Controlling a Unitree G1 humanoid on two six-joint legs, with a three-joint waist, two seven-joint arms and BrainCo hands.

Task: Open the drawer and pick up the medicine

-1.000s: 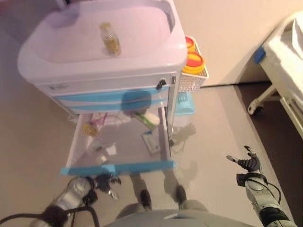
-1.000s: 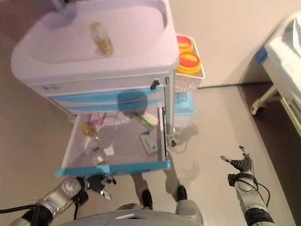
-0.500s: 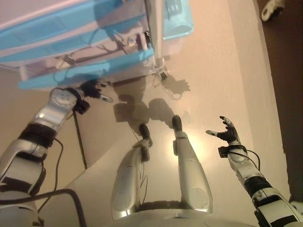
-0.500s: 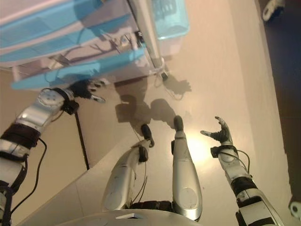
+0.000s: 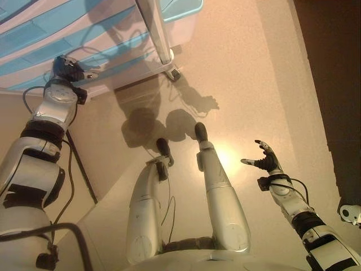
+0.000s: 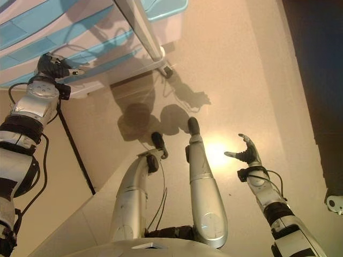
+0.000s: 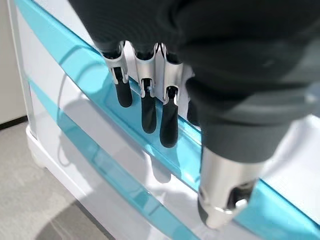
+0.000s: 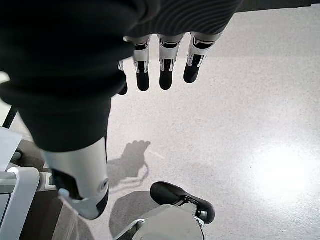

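The left hand is up against the blue front edge of the drawer, its fingers hanging nearly straight over the blue strip with the thumb apart, gripping nothing. The drawer's long front edge runs across the fingers, so any pull has to come straight out from the cart. The medicine is not visible in any view; it probably lies inside the drawer, beyond the fingers. The right hand hangs with fingers spread over the floor, well apart from the cart, so the left hand is far nearer.
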